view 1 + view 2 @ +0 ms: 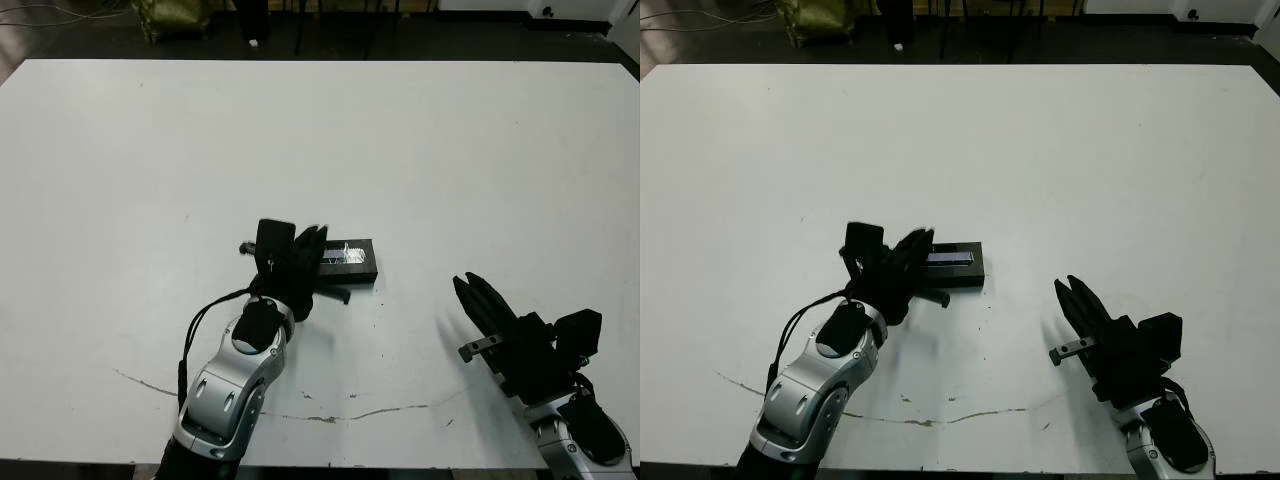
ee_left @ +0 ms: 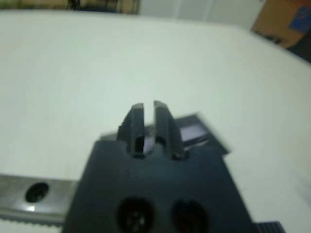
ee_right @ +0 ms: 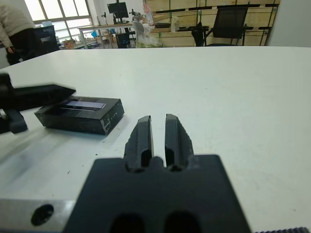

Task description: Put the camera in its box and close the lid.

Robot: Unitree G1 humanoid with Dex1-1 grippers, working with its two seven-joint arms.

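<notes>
From the head cameras, we see the lid [image 1: 348, 260] sitting flat on the white bench [image 1: 420, 150], its silvery strip facing up. We judge it is already seated over the box, since no white-lined tray and no camera show anywhere; both are presumably hidden beneath it. Our left end effector [image 1: 312, 240] lies over the lid's near-left end, likely pressing it or steadying it so it seats squarely. Our right end effector [image 1: 472, 290] rests well apart to the right, out of the way, holding nothing.

In the left wrist view, which is blurred, the left end effector [image 2: 149, 108] has its two fingers nearly pressed together with only a thin slit between them, pinching nothing, and the lid [image 2: 194, 132] lies just beyond and partly beneath them.

In the right wrist view, the right end effector [image 3: 157, 120] likewise has fingers close together and empty. The lid [image 3: 80, 112] looks level and closed, with the left arm's dark fingers reaching over its left end. A person [image 3: 17, 31] stands beyond the bench.
</notes>
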